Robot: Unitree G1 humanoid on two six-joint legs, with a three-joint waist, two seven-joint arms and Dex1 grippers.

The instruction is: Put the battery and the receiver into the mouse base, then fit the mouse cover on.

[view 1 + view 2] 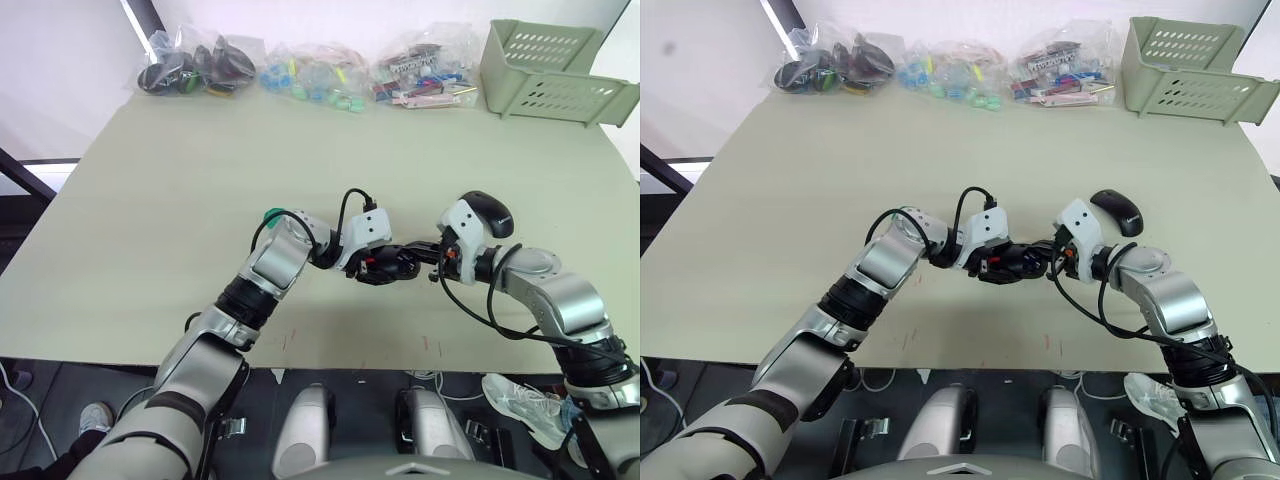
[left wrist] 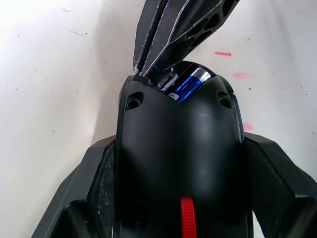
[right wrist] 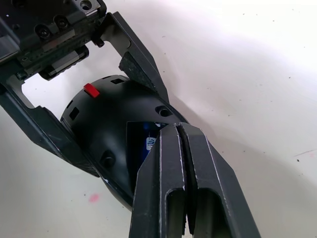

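My left gripper (image 1: 1012,262) is shut on the black mouse base (image 2: 178,148), one finger on each side, holding it near the table's front middle. The open compartment faces my right gripper (image 3: 181,130). The blue battery (image 2: 187,87) lies inside that compartment. My right gripper is shut, its tips at the compartment's edge next to the battery. A small silvery piece (image 2: 167,79) shows at those tips; I cannot tell whether it is the receiver. The glossy black mouse cover (image 1: 1118,211) lies on the table just beyond my right wrist.
Clear bags of small parts (image 1: 195,65) line the table's back edge. A pale green basket (image 1: 550,70) stands at the back right corner. The table's front edge (image 1: 330,350) runs close below both grippers.
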